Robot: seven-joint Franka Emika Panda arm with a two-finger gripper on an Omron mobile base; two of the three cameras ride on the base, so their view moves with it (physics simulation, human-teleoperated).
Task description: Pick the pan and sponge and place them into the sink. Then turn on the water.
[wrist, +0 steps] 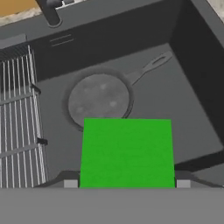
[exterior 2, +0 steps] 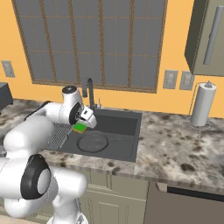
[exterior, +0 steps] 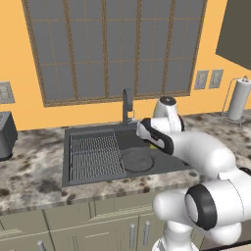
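Observation:
The dark round pan (wrist: 99, 98) lies flat on the floor of the sink (wrist: 109, 48), its handle pointing toward the right wall. In the right base view, my gripper (exterior 2: 84, 124) hangs over the basin just left of and above the pan (exterior 2: 92, 142). It is shut on the green sponge (wrist: 127, 151), which sits between the two fingertips and covers the pan's near edge in the hand view. The sponge (exterior 2: 80, 127) is held above the sink (exterior 2: 118, 124), clear of its floor. No water shows at the faucet (exterior 2: 89, 92).
A ribbed rack (exterior: 95, 157) covers the basin's left half. The dark faucet (exterior: 127, 105) stands behind the sink's back rim. A paper towel holder (exterior 2: 204, 105) stands on the counter at the right, and a dark appliance (exterior: 6, 135) at the far left.

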